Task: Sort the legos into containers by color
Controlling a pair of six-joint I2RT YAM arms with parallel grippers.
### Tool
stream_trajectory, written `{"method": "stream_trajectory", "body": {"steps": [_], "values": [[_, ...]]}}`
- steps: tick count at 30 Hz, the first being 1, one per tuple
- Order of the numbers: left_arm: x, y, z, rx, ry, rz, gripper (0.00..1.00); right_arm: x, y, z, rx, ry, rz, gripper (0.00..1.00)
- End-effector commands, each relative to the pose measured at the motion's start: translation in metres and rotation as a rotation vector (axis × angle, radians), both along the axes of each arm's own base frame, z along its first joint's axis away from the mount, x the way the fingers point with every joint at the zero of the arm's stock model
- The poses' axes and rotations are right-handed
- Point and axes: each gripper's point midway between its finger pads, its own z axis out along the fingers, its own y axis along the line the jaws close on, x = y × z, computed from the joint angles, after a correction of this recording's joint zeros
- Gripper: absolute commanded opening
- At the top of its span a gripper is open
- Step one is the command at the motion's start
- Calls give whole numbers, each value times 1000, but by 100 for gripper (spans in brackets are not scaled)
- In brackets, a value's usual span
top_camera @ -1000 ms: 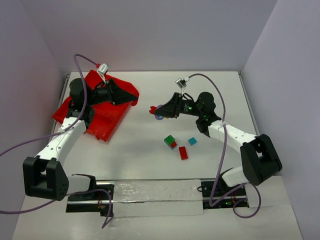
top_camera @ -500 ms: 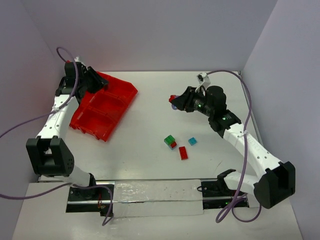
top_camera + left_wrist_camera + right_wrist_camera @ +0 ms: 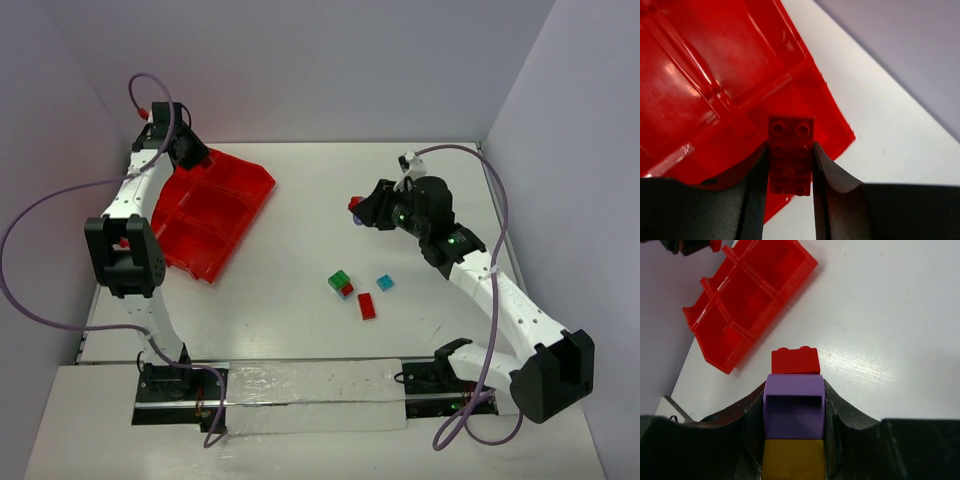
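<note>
L hand (image 3: 790,148) is clamped on a red lego (image 3: 791,156), long axis pointing out ahead of it, right over the tray's (image 3: 225,215) 11 o'clock corner, so L arm is far nearer. R hand (image 3: 794,385) grips a red/purple/yellow stack (image 3: 794,412) above the table (image 3: 300,250). The tray is at 9 o'clock from it, well apart.

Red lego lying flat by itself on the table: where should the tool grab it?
Pinch its two long sides, coming straight down from above. The red lego lies flat and is longer than wide, so the narrow way is easiest to pinch. The green-and-red stack and cyan lego sit apart from it, leaving room.
</note>
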Motion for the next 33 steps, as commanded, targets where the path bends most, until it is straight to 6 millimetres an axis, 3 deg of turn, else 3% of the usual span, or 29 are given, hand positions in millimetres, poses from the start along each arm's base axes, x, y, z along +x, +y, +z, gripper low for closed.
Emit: {"method": "stream_trajectory", "body": {"steps": [1, 9, 19, 33], "values": [[11, 22, 15, 55, -26, 111, 0, 0, -6, 30, 15, -123, -17, 0], [42, 32, 2, 59, -33, 108, 0, 7, -4, 32, 0, -126, -13, 0], [74, 61, -20, 93, -25, 119, 0, 12, -2, 30, -1, -125, -14, 0], [87, 68, -44, 105, -4, 96, 0, 16, 2, 26, 4, -112, -4, 0]]}}
